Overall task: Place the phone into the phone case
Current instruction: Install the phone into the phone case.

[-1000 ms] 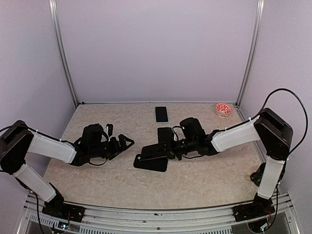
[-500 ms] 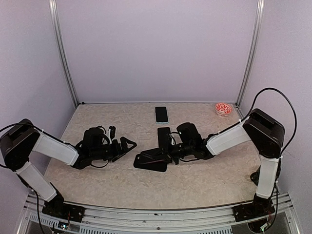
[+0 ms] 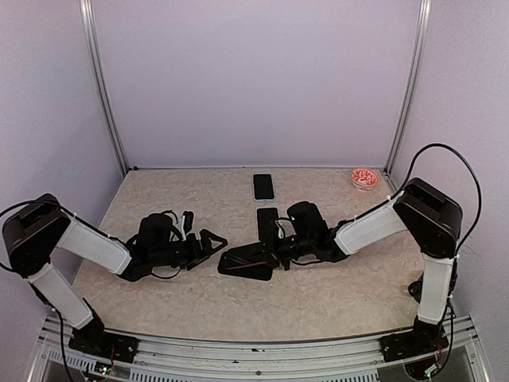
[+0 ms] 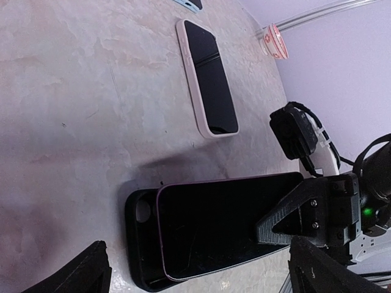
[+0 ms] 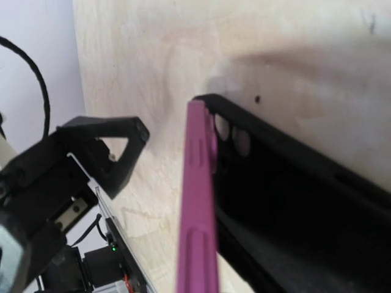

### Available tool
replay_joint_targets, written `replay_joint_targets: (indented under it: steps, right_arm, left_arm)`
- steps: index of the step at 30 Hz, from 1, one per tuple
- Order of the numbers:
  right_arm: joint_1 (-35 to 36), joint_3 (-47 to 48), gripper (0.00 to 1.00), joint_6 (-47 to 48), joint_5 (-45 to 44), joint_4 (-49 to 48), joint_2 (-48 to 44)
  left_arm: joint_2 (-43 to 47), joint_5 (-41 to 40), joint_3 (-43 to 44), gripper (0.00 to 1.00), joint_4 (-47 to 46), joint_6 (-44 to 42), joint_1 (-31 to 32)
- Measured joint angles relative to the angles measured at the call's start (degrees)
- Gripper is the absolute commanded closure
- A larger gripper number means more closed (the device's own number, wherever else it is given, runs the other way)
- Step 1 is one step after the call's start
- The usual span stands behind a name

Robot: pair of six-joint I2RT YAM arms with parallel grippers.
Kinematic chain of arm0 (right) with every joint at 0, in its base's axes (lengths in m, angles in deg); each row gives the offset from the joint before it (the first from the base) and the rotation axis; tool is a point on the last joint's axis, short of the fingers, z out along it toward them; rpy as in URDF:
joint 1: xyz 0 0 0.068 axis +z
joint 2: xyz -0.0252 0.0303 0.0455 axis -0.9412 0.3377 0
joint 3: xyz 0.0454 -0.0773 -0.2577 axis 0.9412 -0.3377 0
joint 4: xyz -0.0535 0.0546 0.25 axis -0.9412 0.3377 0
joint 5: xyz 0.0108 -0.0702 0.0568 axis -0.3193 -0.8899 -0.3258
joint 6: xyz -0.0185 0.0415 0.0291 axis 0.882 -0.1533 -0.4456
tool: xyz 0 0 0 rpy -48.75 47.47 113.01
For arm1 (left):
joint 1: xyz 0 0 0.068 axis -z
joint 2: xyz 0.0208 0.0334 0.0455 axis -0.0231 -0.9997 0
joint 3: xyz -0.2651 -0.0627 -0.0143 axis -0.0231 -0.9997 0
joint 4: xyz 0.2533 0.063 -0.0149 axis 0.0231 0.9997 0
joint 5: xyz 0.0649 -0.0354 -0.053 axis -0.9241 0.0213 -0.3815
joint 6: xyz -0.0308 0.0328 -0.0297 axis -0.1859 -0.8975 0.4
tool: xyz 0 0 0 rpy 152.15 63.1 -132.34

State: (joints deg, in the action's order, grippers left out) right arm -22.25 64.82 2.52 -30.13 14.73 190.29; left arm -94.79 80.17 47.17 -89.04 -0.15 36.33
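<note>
Right pincer (image 3: pixel 272 251): closed on phone (image 4: pixel 220 226).
Phone: tilted above black case (image 4: pixel 137 251), not seated.
Left pincer (image 3: pixel 208 241): jaws fully spread, empty, at case's 9 o'clock.

Both arms low, reaching inward; left gripper (image 3: pixel 200 229) wide, right gripper (image 3: pixel 269 250) clamped.

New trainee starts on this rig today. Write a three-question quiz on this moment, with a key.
1. True or false: the left gripper is shut.
2. What does the right gripper hold? A) the black case B) the phone C) nothing
3. Does the phone lie flat inside the black case?
Key: 1 false, it is open. 2 B. 3 No, it is tilted over the case, not seated.
</note>
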Motion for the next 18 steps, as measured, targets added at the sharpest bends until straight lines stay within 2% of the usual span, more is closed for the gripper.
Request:
replay_joint_targets:
  steps: [18]
  right_arm:
    - [0.3, -1.5, 1.0, -3.1, 2.0, -8.1, 4.0]
  left_arm:
    - [-6.0, 0.3, 0.0, 0.01, -5.3, 2.5, 3.3]
